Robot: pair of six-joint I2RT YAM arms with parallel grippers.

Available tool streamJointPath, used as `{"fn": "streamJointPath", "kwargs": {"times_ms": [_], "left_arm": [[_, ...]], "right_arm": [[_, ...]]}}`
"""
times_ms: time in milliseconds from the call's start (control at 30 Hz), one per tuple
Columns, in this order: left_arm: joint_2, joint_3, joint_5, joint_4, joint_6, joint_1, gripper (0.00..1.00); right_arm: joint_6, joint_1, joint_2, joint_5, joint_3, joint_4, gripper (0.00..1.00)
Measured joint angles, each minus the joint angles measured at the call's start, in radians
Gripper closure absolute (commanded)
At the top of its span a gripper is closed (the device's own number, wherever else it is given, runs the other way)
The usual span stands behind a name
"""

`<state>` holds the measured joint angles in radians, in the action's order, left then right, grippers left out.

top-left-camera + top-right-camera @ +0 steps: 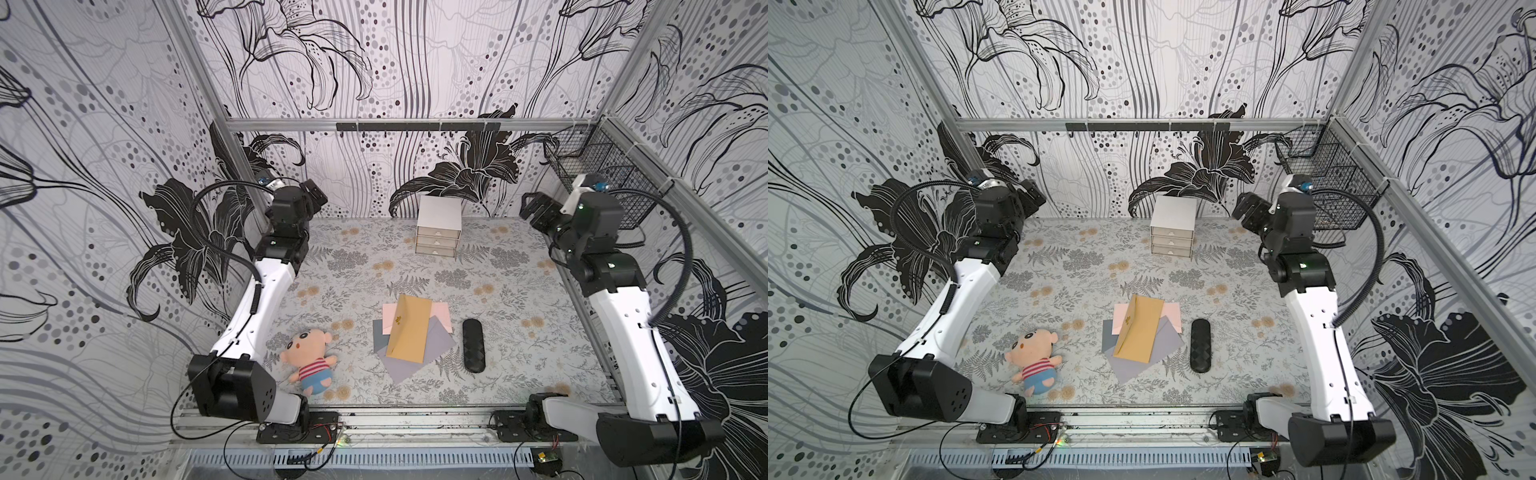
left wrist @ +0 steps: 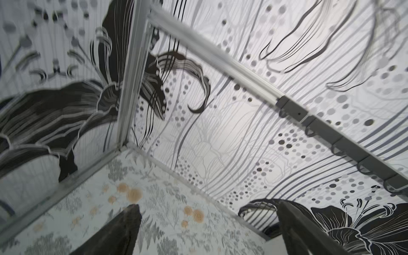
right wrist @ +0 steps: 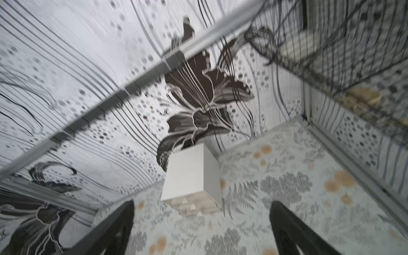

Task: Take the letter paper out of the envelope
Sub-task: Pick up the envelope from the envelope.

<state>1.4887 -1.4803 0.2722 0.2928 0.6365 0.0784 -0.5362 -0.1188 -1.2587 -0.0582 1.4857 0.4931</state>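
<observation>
Left gripper [image 2: 207, 205] and right gripper [image 3: 202, 202] are seen spread empty, the mustard envelope [image 1: 409, 328] lying well apart from both, best pinned by one while its hidden letter paper is drawn.

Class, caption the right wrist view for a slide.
Open right claw over the mat, facing the drawer box.

The envelope [image 1: 409, 332] was mustard yellow, the sheets [image 1: 405, 368] pink and grey, the case [image 1: 473, 345] quilted black; the doll [image 1: 309, 365] wore red stripes; the table [image 1: 519, 282] bore grey ferns.
</observation>
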Motion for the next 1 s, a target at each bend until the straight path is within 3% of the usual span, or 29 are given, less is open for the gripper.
{"fn": "streamJointPath", "kwargs": {"times_ms": [133,233,300,433,667,867,1000], "left_arm": [[0.083,0.029,-0.084,0.180,0.065,0.108,0.14],[0.106,0.092,-0.167,0.278,0.097,0.211,0.20],[0.104,0.141,-0.209,0.316,0.116,0.277,0.23],[0.095,0.254,-0.291,0.328,0.166,0.371,0.32],[0.095,0.375,-0.341,0.327,0.222,0.549,0.37],[0.243,0.267,-0.272,0.358,0.228,0.697,0.32],[0.340,0.208,-0.192,0.404,0.231,0.736,0.33]], "right_arm": [[-0.021,-0.155,-0.069,-0.027,-0.023,0.175,0.00],[-0.021,-0.251,-0.050,-0.050,-0.073,0.256,0.11],[0.009,-0.332,-0.035,-0.055,-0.111,0.276,0.13],[0.069,-0.457,-0.074,0.018,-0.146,0.294,0.24],[0.076,-0.507,-0.197,0.139,-0.211,0.274,0.31],[0.053,-0.507,-0.196,0.180,-0.229,0.259,0.33],[0.046,-0.507,-0.191,0.190,-0.230,0.258,0.34]]}}
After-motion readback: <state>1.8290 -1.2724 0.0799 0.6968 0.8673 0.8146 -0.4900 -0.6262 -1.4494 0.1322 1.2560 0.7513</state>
